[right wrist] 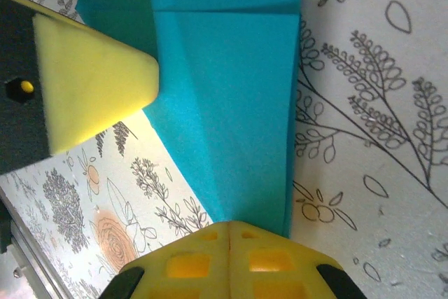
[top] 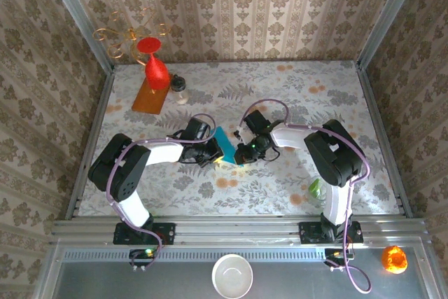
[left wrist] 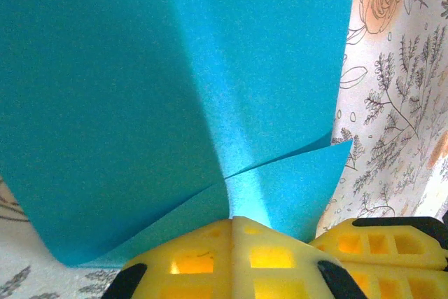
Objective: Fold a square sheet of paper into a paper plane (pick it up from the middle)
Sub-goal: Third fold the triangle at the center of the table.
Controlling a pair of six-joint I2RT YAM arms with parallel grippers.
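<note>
Teal paper (top: 225,143) at table (top: 301,89) centre, creased, partly folded, held between both grippers. Left gripper (left wrist: 233,223) at paper's 8 o'clock in top view, fingers pressed together, pinching paper edge at crease. Right gripper (right wrist: 229,227) at paper's 4 o'clock, fingers likewise clamped on paper's narrow end. Red vase (top: 155,68) on orange board (top: 145,99) at table's 11 o'clock.

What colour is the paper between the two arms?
The paper is plain teal-blue with no markings, and it shows best in the left wrist view.
</note>
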